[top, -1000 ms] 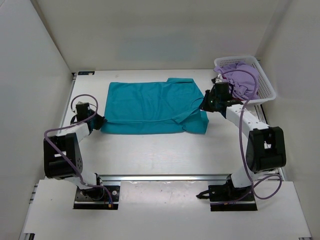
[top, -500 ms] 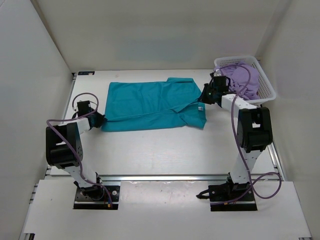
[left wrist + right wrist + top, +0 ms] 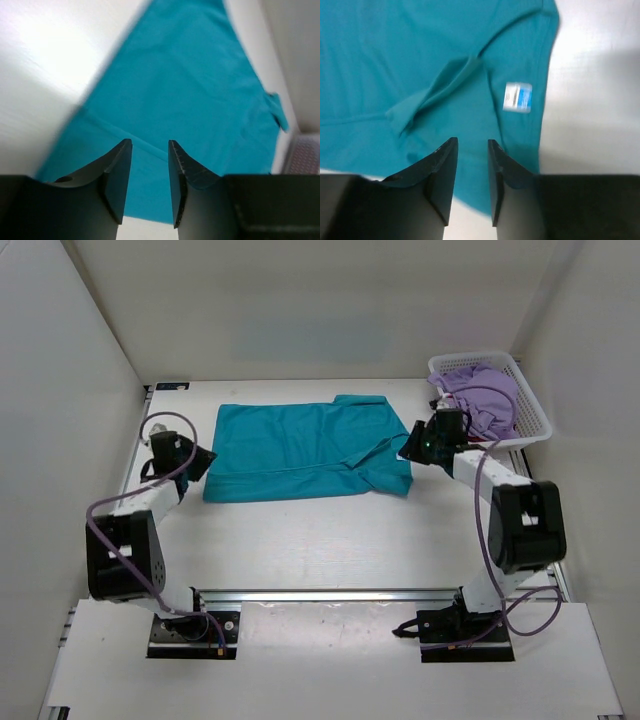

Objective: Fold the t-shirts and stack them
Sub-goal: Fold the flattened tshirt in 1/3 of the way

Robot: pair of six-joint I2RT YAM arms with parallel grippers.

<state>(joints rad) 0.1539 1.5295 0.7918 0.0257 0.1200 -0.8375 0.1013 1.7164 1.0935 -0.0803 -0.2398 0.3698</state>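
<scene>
The teal t-shirt (image 3: 305, 450) lies flat on the table, folded into a wide rectangle; it fills the left wrist view (image 3: 190, 90) and the right wrist view (image 3: 420, 65), where a white label (image 3: 517, 96) shows. My left gripper (image 3: 205, 460) is open and empty at its left edge, jaws apart (image 3: 150, 165). My right gripper (image 3: 408, 448) is open and empty at its right edge (image 3: 471, 165). The lavender t-shirt (image 3: 482, 395) is bunched in the basket. The dark red t-shirt is out of view.
A white mesh basket (image 3: 530, 410) stands at the back right corner. White walls enclose the table on the left, back and right. A metal rail (image 3: 330, 595) runs along the near edge.
Both grippers have let go of the teal shirt and the left one has lifted slightly. The shirt still lies as a folded rectangle.
</scene>
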